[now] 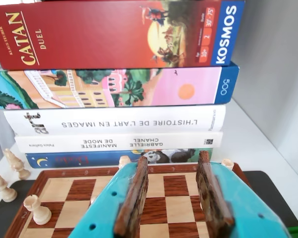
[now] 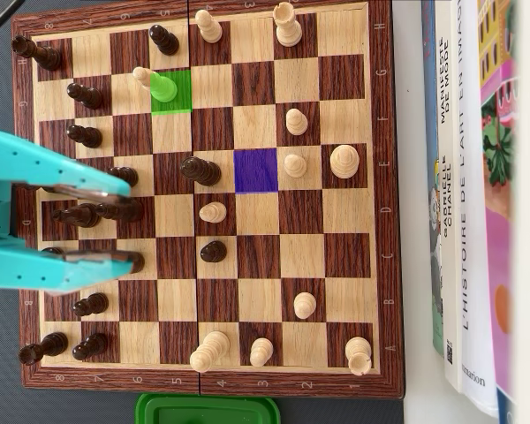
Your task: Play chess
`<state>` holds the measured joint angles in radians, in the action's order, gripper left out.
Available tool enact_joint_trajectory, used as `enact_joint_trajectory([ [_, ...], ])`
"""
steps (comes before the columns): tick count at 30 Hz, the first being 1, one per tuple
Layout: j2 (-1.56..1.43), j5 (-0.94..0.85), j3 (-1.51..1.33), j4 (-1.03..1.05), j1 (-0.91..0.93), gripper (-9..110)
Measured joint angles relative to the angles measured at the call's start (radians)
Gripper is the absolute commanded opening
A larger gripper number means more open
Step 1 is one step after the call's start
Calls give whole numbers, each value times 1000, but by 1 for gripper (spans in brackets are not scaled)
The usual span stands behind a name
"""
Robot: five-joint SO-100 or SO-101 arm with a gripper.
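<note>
We saw the wooden chessboard [image 2: 247, 221] of dark brown and pale squares, framed by a reddish border with small letters and numbers, filling most of the overhead view. One square near eleven o'clock was tinted bright green [image 2: 171, 99], and a small pale pawn [image 2: 162, 86] leaned there, its lower part tinted green. One square close to the centre was tinted violet [image 2: 256, 170] and stood bare. Dark brown pieces [image 2: 87, 134] crowded the nine o'clock side in two loose columns, most lying slanted in the lens. A dark piece [image 2: 200, 170] stood just at nine o'clock of the violet square, and another dark pawn [image 2: 213, 252] sat towards six o'clock of it. Cream pieces [image 2: 295, 164] were scattered from the centre out to the three o'clock side, with more along the twelve and six o'clock edges.

The turquoise two-finger gripper [image 2: 115, 221] reached in from nine o'clock, its brown-padded jaws held apart, with dark pieces lying between and under them; we could not tell whether it touched any. In the wrist view the same gripper [image 1: 174, 198] hung over the board with an empty gap between its pads.

A stack of books and game boxes [image 1: 114, 89] stood beyond the board's far edge at twelve o'clock in the wrist view. A green plastic lid [image 2: 208, 410] lay at six o'clock of the overhead view.
</note>
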<state>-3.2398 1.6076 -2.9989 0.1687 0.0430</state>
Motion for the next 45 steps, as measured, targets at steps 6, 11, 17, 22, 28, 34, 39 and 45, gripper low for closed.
enact_joint_trajectory([
  [6, -52, 3, -55, -100, 0, 15],
  [11, -86, 3, -110, -221, 0, 15],
  [17, -89, 28, -127, -341, 0, 15],
  [22, -89, 34, -127, -437, 0, 15],
  [28, -89, 34, -127, -565, 0, 15],
  [34, -89, 34, -140, -742, -9, 15],
  [39, -89, 34, -140, -859, -9, 15],
  [45, -89, 34, -140, -1025, -9, 15],
])
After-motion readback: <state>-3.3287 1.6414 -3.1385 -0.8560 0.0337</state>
